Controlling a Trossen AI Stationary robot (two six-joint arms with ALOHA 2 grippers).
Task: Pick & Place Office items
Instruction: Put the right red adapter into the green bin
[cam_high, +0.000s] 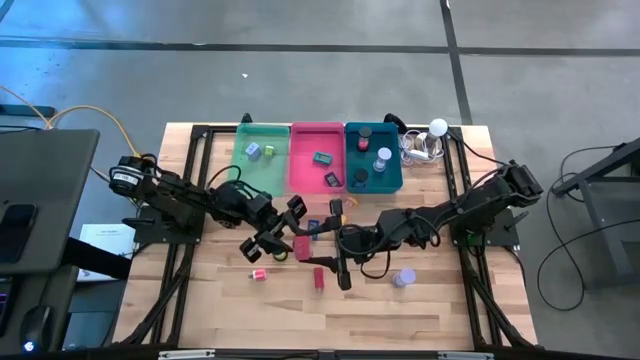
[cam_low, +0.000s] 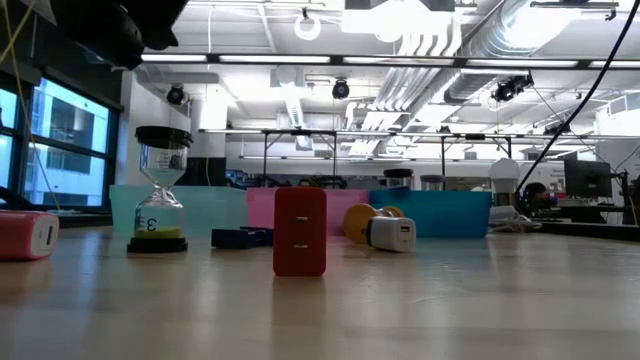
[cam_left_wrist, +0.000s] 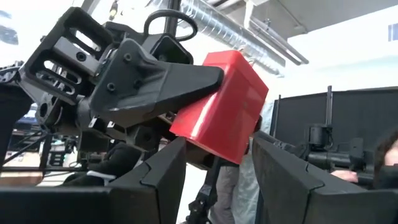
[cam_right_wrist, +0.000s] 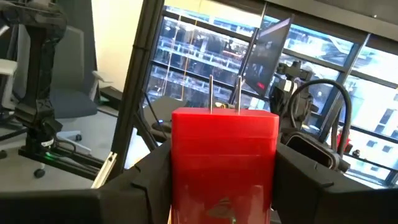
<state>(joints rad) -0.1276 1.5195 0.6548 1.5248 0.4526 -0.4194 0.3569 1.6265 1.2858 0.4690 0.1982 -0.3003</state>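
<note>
Three moulded plastic trays stand along the far edge of the plank table (cam_high: 430, 310). The green tray (cam_high: 243, 168) holds small blocks, the pink tray (cam_high: 303, 178) dark clips, and the teal tray (cam_high: 352, 172) cylinders. One glossy red block (cam_right_wrist: 224, 162) with metal prongs is raised mid-table, clenched by the right gripper (cam_right_wrist: 224, 186). It lies between the prongs of the left gripper (cam_left_wrist: 217, 168), grasp unclear. A second red block (cam_low: 300, 230) stands upright on the table.

Three trays (cam_high: 270, 160) sit side by side behind scattered office items (cam_high: 318, 277).
</note>
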